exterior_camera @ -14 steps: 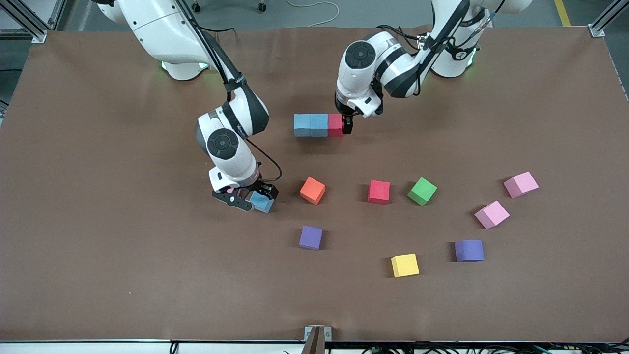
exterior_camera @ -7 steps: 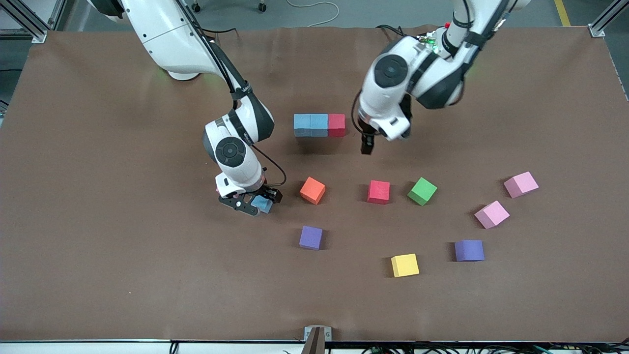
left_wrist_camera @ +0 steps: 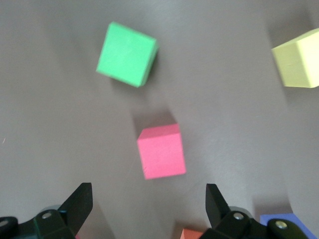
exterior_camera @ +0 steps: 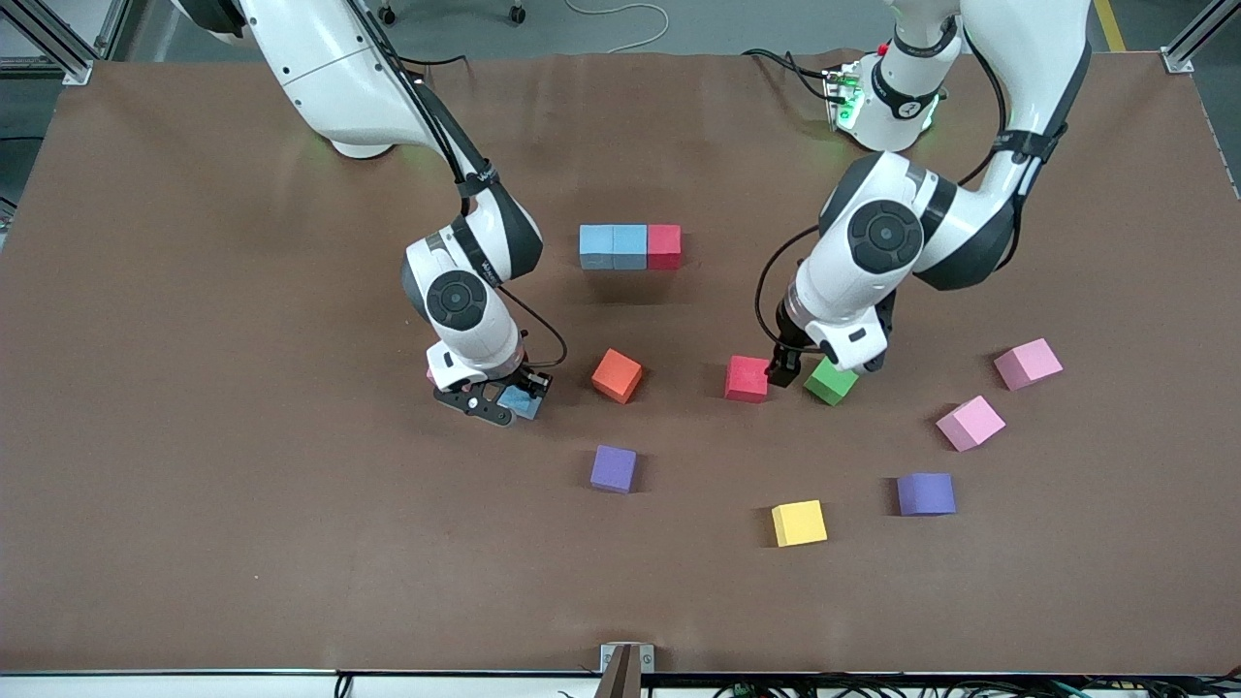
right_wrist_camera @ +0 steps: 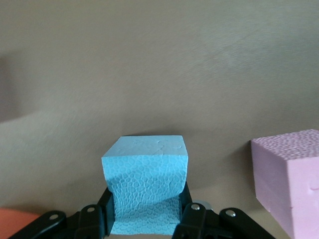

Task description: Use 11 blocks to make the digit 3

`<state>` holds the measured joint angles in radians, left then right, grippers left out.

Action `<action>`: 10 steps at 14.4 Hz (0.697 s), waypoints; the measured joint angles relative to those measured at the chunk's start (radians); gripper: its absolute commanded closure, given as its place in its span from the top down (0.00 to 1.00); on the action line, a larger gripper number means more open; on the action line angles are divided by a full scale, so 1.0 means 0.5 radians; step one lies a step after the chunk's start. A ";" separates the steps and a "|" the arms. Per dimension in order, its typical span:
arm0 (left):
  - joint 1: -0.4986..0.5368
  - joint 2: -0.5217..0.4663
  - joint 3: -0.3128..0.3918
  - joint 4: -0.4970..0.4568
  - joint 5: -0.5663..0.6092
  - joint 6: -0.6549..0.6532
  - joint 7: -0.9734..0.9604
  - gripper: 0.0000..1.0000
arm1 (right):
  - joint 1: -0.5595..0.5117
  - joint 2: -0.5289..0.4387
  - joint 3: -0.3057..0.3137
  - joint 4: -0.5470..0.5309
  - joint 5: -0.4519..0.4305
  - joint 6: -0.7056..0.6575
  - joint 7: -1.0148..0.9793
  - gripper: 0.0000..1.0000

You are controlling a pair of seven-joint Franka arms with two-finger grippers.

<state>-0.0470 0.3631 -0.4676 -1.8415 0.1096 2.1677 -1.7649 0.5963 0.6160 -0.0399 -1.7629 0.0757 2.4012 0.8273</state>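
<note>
Blocks lie scattered over the brown table (exterior_camera: 194,291), and one light blue block (exterior_camera: 522,401) is pinched between the fingers of the right gripper (exterior_camera: 504,397), which sits low at the table surface toward the right arm's end. In the right wrist view the foam of that block (right_wrist_camera: 145,184) bulges where the two black fingers (right_wrist_camera: 192,219) squeeze it, and a pink block (right_wrist_camera: 291,181) shows just beside it.

The left gripper (exterior_camera: 810,364) hangs with its fingers spread wide and nothing between them, over the gap between the loose red block (exterior_camera: 747,378) and the green block (exterior_camera: 832,381). Its wrist view shows the same red block (left_wrist_camera: 161,151) between the spread fingertips (left_wrist_camera: 79,204), with the green one (left_wrist_camera: 126,54) close by.

An orange block (exterior_camera: 618,375) lies between the held block and the red one. Farther from the front camera, a row of three touching blocks (exterior_camera: 630,246) stands: two light blue, then a red one at the left arm's end.

Nearer the front camera are a purple block (exterior_camera: 614,468), a yellow block (exterior_camera: 799,523) and a second purple block (exterior_camera: 925,493). Two pink blocks (exterior_camera: 999,393) lie toward the left arm's end.
</note>
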 measured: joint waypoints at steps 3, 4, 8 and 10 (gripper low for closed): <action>0.027 0.022 0.002 0.113 0.058 -0.115 0.365 1.00 | 0.061 -0.036 0.022 0.006 0.000 -0.060 -0.224 0.03; 0.049 0.023 0.008 0.177 0.086 -0.211 0.549 1.00 | 0.097 -0.060 0.026 -0.001 0.000 -0.073 -0.254 0.03; 0.195 0.091 0.026 0.559 0.367 -0.582 1.436 1.00 | 0.279 -0.190 0.031 -0.142 -0.004 -0.074 -0.272 0.04; 0.214 0.139 0.036 0.709 0.490 -0.624 1.820 1.00 | 0.353 -0.251 0.032 -0.253 -0.004 -0.013 -0.272 0.04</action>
<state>0.0601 0.4327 -0.4496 -1.4868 0.3544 1.8555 -0.8550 0.7730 0.4904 -0.0238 -1.8895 0.0737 2.3946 0.6913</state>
